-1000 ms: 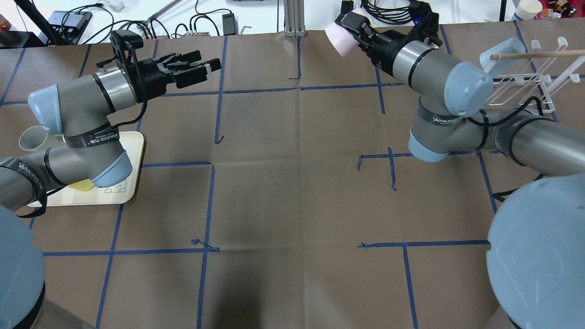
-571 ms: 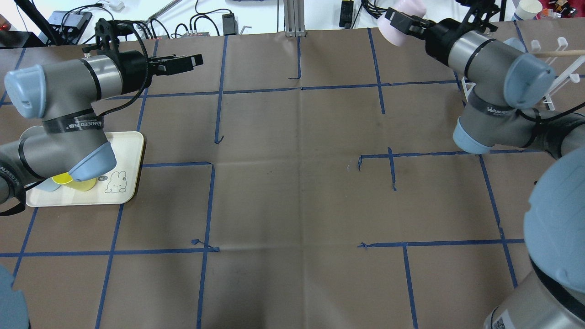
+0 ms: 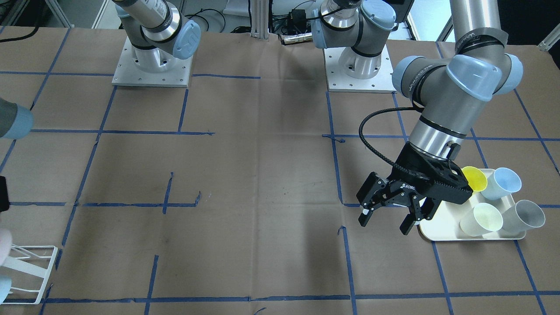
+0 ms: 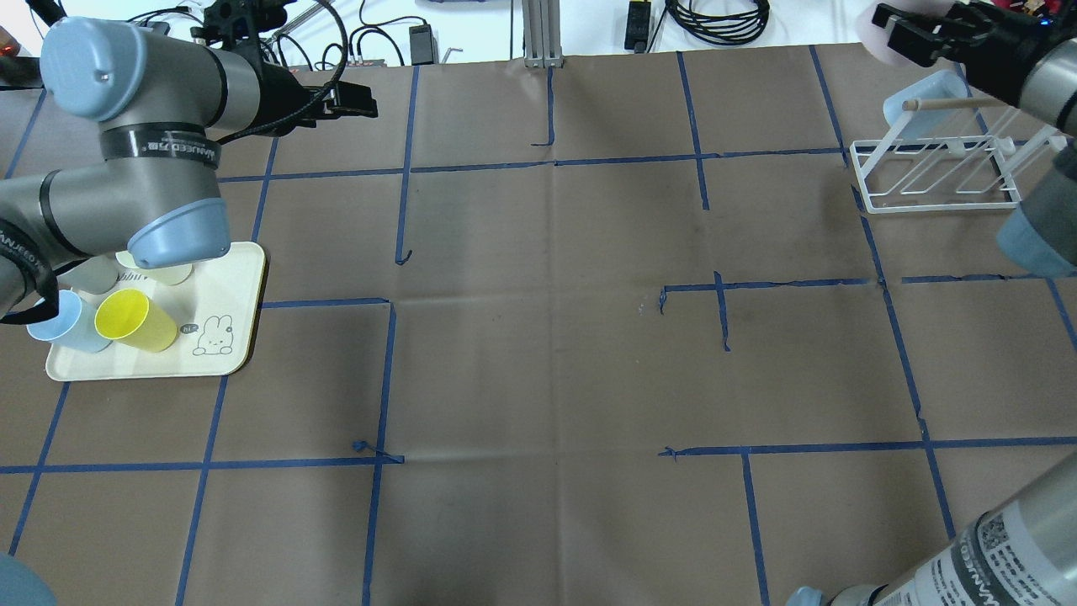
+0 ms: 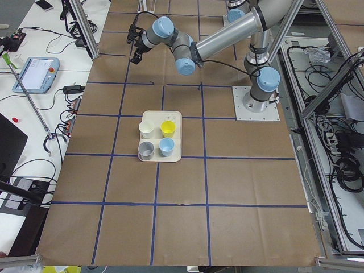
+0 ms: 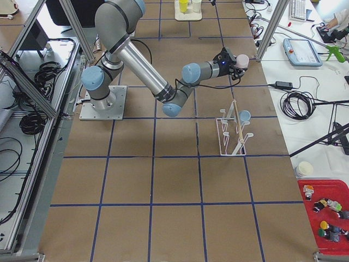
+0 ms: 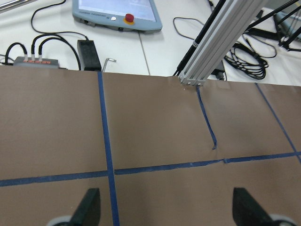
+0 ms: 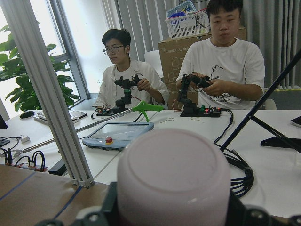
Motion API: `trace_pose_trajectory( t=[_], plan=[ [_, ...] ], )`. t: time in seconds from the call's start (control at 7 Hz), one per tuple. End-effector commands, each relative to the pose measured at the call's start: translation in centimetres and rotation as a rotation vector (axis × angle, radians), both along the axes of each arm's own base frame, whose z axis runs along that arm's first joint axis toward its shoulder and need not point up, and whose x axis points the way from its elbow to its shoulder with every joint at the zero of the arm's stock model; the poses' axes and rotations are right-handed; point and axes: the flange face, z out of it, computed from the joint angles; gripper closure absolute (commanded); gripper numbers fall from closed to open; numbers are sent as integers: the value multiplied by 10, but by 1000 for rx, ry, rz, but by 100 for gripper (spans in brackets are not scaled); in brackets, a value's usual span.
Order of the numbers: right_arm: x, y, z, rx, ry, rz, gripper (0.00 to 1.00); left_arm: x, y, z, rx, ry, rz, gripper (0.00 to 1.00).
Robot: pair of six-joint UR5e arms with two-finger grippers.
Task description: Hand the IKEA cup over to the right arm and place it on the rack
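Brown paper table (image 4: 538, 353), blue-taped — white rack (image 4: 942, 207)

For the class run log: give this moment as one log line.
right gripper: shut on pale-pink plastic cup | white wire rack: holds one pale-blue cup, pink cup not yet on | left gripper: open, empty

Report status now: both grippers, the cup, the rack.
Left gripper open, empty, aloft. Right gripper shut on pink cup, not yet on rack. Light-blue cup already occupies one rack peg.
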Motion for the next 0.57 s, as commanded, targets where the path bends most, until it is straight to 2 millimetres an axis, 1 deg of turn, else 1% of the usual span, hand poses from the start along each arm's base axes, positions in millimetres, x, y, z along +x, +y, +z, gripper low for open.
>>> trace_pose_trajectory(
  t=[0.0,0.14,0.29,0.43],
  plan=[
    [-68,-3,-3,35,95,14,56,-12,-1,25,153,-41,45,0],
    [-108,-4,-3,41,153,9,57,-9,8,32,236,-79,63,0],
    [-145,-15,-8,41,205,16,57,-7,24,47,301,-97,72,0],
    [-187,-31,-21,53,223,19,57,-5,41,62,358,-133,82,0]
  ],
)
